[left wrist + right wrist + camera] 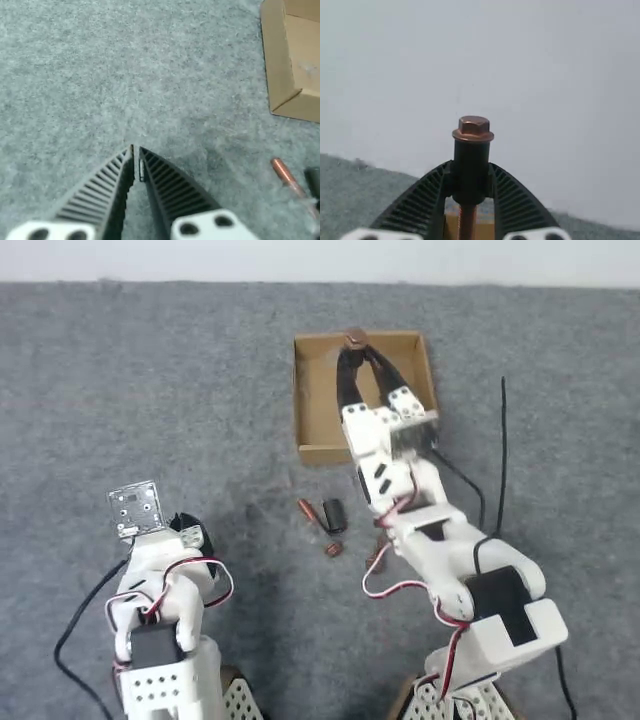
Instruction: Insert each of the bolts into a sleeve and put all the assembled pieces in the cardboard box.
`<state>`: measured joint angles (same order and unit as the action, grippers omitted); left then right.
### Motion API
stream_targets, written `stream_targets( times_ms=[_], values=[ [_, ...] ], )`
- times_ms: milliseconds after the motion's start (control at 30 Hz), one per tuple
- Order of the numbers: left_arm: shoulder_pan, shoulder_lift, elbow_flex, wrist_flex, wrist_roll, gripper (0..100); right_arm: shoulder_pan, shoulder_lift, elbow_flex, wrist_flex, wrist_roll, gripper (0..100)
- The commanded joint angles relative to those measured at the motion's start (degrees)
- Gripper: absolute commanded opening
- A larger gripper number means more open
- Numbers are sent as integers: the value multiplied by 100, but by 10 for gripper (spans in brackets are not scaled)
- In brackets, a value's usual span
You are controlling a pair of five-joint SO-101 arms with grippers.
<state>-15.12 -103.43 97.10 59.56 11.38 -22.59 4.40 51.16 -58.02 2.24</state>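
Observation:
My right gripper (356, 346) hangs over the far wall of the cardboard box (315, 400), shut on an assembled piece (470, 160). That piece is a black sleeve with a copper bolt through it, head (473, 128) upward and shank below. On the carpet in front of the box lie a copper bolt (306, 511), a black sleeve (334, 515) and two more copper pieces (333, 549) (377, 558). My left gripper (136, 151) stays shut and holds nothing, low over bare carpet to the left of these parts. It has the bolt (285, 172) and box (282, 75) off to one side.
Grey carpet covers the table up to a white wall at the back. A black cable (500, 460) runs along the right of the right arm. The carpet to the left of the box and parts holds nothing but the left arm and its cable.

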Motion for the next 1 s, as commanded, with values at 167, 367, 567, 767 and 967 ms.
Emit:
stream_targets(
  times_ms=[167, 367, 567, 767, 967],
  values=[
    [-26, -35, -57, -18, -62, 11, 382, -57, -1688, 3266, -9, 6],
    [-26, -35, -57, -18, -62, 11, 444, -75, -2523, 5578, -18, 8],
    [-26, -35, -57, -18, -62, 11, 444, -40, -3499, 7653, -18, 9],
    [-26, -35, -57, 18, -62, 11, 435, 576, -4457, 8664, -9, 9],
    [-26, -35, -57, 18, -62, 11, 444, 1499, -5908, 10176, -9, 9]
  ],
)
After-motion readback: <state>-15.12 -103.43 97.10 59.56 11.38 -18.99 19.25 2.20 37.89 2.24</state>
